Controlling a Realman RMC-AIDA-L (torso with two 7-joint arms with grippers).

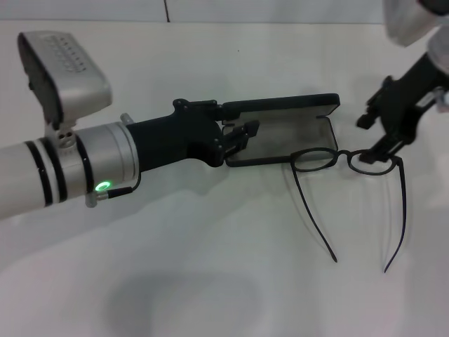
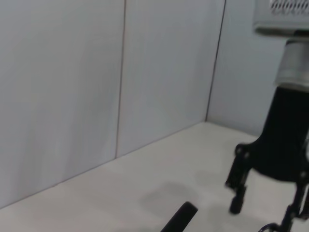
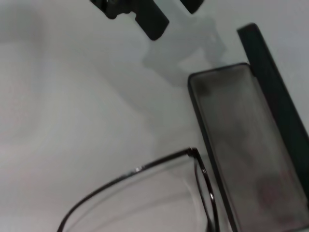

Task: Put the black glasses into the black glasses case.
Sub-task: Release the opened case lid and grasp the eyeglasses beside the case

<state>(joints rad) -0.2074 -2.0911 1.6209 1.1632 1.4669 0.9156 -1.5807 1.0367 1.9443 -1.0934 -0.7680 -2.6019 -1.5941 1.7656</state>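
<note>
Lying open on the white desk (image 1: 210,253), the black glasses case (image 1: 287,130) has its long axis running left to right, grey lining up and lid raised along the far edge. The left end effector (image 1: 242,137) reaches in at the case's left end, its fingers partly open above it. The black glasses (image 1: 344,160) sit just beside the case's near right corner, lenses toward the case, both temple arms unfolded and pointing back toward the robot. The right end effector (image 1: 372,151) is partly open above the glasses' right lens rim.
</note>
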